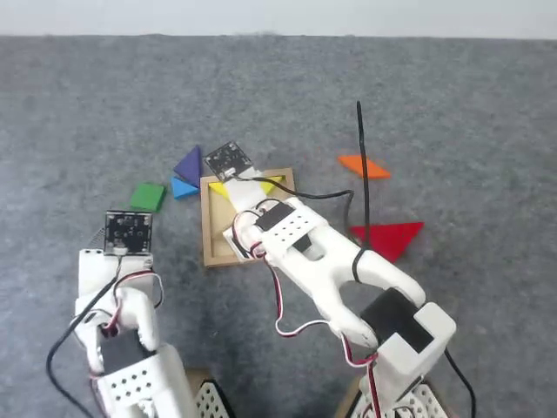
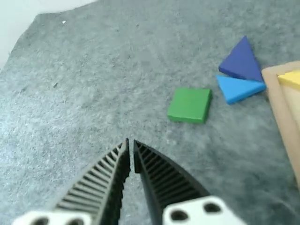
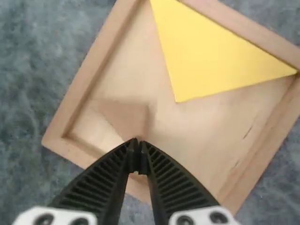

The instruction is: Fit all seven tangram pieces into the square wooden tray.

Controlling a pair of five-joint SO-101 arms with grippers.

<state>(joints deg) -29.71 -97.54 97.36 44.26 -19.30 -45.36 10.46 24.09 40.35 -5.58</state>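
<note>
The square wooden tray (image 1: 210,248) lies mid-table with a large yellow triangle (image 3: 215,51) flat along its far side. My right gripper (image 3: 137,146) hovers shut and empty over the tray's bare floor (image 3: 197,136), close to a rim. My left gripper (image 2: 131,146) is shut with nothing in it, above the grey mat a short way before the green square (image 2: 190,105). Past the square lie a light blue triangle (image 2: 239,88) and a dark blue triangle (image 2: 241,61), beside the tray's edge (image 2: 281,103).
An orange parallelogram (image 1: 364,166) and a red triangle (image 1: 389,237) lie on the mat right of the tray. A black cable (image 1: 361,165) runs over that side. Open grey mat stretches to the far and left sides.
</note>
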